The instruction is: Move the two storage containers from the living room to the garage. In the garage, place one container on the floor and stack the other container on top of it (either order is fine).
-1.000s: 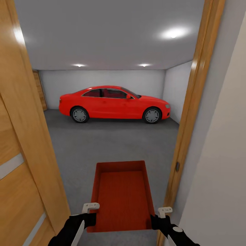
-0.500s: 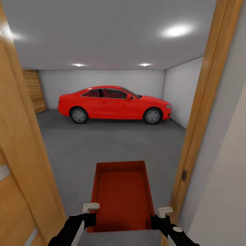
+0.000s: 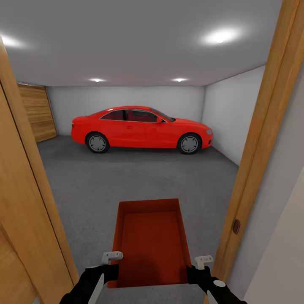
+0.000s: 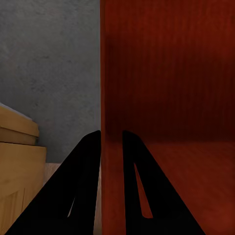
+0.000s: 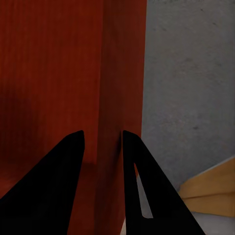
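The left tool (image 3: pixel 110 262) grips the storage container (image 3: pixel 150 240) by one side wall. The right tool (image 3: pixel 198 266) grips the opposite wall; between them it hangs above the floor (image 3: pixel 126 177)

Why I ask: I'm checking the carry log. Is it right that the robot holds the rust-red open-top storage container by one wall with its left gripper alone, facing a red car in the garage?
Not quite: both grippers hold the rust-red open-top storage container. The head view shows the left gripper and the right gripper each clamped on a side wall. The red car does stand ahead in the garage.
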{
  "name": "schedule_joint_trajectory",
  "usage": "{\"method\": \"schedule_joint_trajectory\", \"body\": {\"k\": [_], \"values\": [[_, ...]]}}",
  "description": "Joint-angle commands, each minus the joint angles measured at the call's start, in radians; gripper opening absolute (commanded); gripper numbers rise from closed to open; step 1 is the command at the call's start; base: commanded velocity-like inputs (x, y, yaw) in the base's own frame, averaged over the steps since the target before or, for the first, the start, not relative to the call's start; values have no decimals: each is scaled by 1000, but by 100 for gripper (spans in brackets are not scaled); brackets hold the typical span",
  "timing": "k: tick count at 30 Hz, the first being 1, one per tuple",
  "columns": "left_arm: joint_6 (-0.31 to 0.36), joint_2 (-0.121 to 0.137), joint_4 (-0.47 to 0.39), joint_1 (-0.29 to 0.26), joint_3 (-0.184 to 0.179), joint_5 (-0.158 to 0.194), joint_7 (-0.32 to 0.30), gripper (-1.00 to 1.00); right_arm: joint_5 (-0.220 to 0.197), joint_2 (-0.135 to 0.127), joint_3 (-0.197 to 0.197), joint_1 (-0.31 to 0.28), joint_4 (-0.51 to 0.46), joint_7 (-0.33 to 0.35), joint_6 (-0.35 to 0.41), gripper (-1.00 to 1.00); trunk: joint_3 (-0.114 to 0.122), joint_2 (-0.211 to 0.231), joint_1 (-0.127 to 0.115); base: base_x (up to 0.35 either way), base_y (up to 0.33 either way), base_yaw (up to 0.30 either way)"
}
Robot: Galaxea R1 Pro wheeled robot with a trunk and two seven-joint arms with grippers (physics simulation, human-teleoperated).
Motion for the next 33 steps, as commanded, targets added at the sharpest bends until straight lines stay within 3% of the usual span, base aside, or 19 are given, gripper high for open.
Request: {"method": "schedule_joint_trajectory", "body": {"k": [1, 10, 27, 33], "values": [[6, 0, -65, -1, 22, -26, 0, -100, 0, -2, 27, 0, 2, 70, -4, -100, -2, -2, 0, 0, 0, 0], [6, 0, -65, -1, 22, -25, 0, -100, -1, -2, 27, 0, 2, 70, -4, -100, -2, -2, 0, 29, 0, 0], [6, 0, -65, -1, 22, -24, 0, -100, -1, -2, 27, 0, 2, 70, -3, -100, -2, -2, 0, 302, 0, 0], [5, 0, -65, -1, 22, -24, 0, -100, -1, -2, 27, 0, 2, 70, -4, -100, -2, -2, 0, 48, 0, 0]]}}
